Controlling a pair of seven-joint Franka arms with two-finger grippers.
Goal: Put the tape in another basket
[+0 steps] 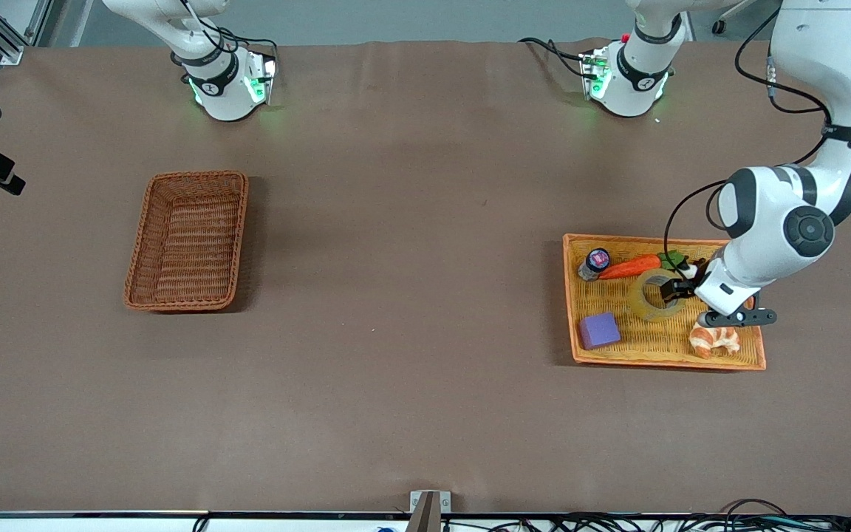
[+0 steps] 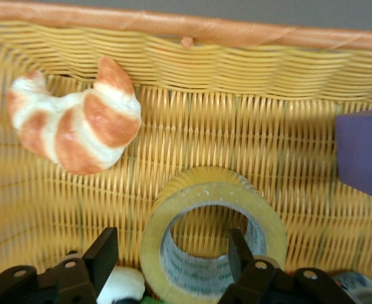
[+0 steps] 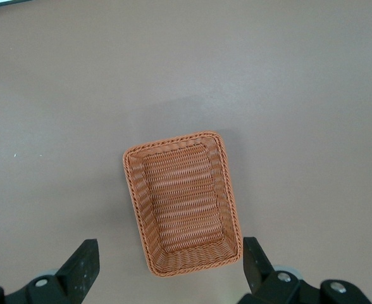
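The tape [image 1: 649, 301] lies flat in the light yellow-orange woven tray [image 1: 662, 362] at the left arm's end of the table. My left gripper [image 1: 673, 290] is low over it and open. In the left wrist view one finger [image 2: 240, 250] is inside the ring of the tape [image 2: 205, 187] and the other finger [image 2: 104, 253] is outside it, so the left gripper [image 2: 171, 253] straddles one wall of the ring without closing on it. The dark reddish-brown basket [image 1: 188, 240] stands empty toward the right arm's end. My right gripper [image 3: 167, 263] hangs open and empty high over the basket [image 3: 183, 202].
The tray also holds a croissant [image 1: 715, 340] nearer the front camera than the tape, a purple block [image 1: 600, 330], a toy carrot [image 1: 629, 267] and a small bottle [image 1: 594, 263]. Croissant [image 2: 78, 126] and purple block [image 2: 363, 152] flank the tape in the left wrist view.
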